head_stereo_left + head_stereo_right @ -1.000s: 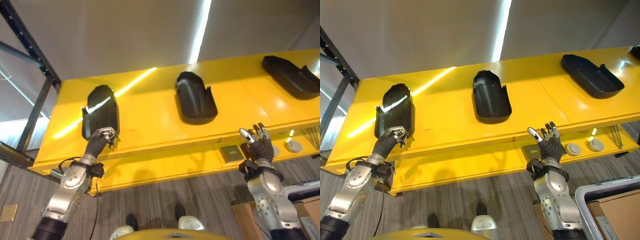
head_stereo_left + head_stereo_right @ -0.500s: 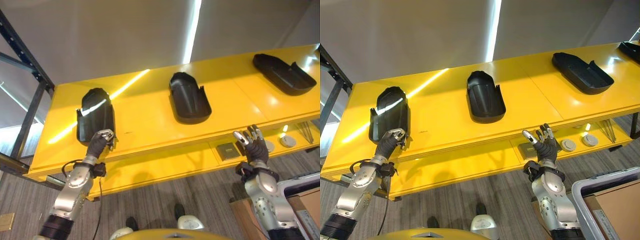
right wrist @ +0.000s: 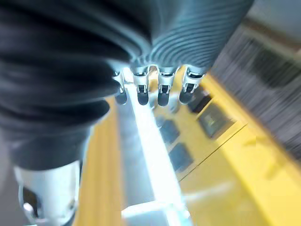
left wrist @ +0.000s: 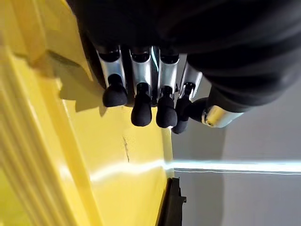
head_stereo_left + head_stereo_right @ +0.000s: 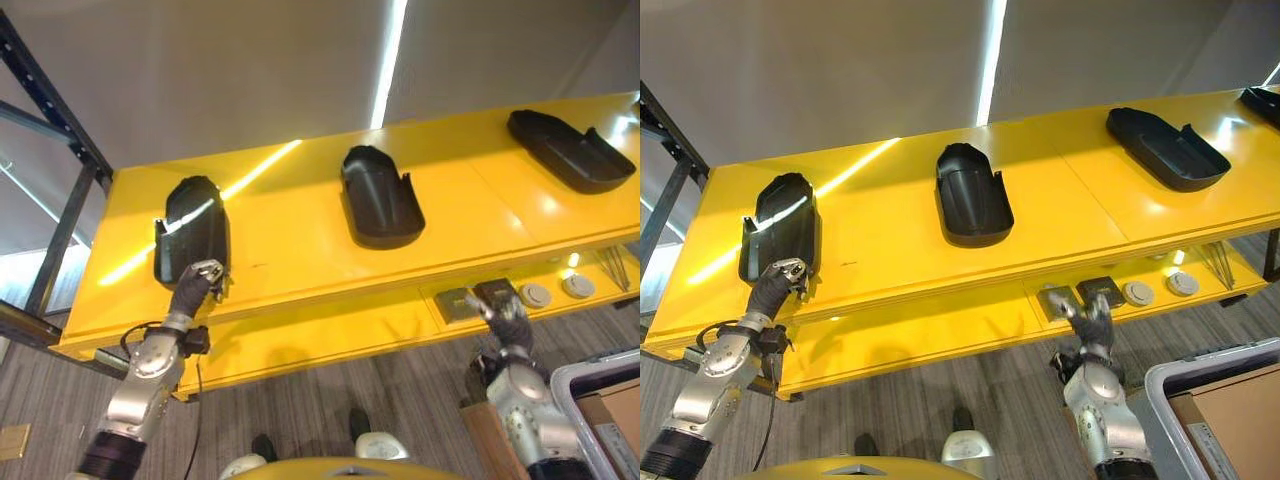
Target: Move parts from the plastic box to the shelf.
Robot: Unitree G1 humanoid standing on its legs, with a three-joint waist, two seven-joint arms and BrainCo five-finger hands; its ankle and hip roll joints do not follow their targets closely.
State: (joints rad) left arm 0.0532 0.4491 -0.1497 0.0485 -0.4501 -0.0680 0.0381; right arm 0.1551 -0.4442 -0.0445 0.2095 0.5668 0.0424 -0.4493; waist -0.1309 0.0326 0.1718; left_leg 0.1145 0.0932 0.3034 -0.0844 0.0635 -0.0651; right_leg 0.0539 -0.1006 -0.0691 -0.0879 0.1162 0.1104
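While its fingers [image 4: 141, 106] are curled together in a tight row with the thumb tucked beside them, the left hand [image 5: 195, 285] sits at the front edge of the yellow shelf [image 5: 290, 235], near its left end. Those fingers touch the near end of the left black part [image 5: 192, 228], though whether they pinch its rim cannot be told. That part lies on the top deck of the shelf close to the left edge, its long side running front to back.

Over on the right, the right hand [image 5: 505, 318] hangs below the front edge of the top deck, in front of the lower yellow deck. Its fingers [image 3: 162, 89] are spread open and extended forward and hold nothing.

A second black part [image 5: 380, 195] lies at the middle of the top deck, well apart from the first. A third black part [image 5: 570, 150] lies towards the right end, angled across the deck. On the lower deck, just beyond the right hand, sit two dark square pads [image 5: 1080, 295] and two round grey discs [image 5: 1160, 289]. A plastic box [image 5: 1160, 385] shows by its pale rim at the lower right, beside the right arm, with a brown carton [image 5: 1230, 415] inside it
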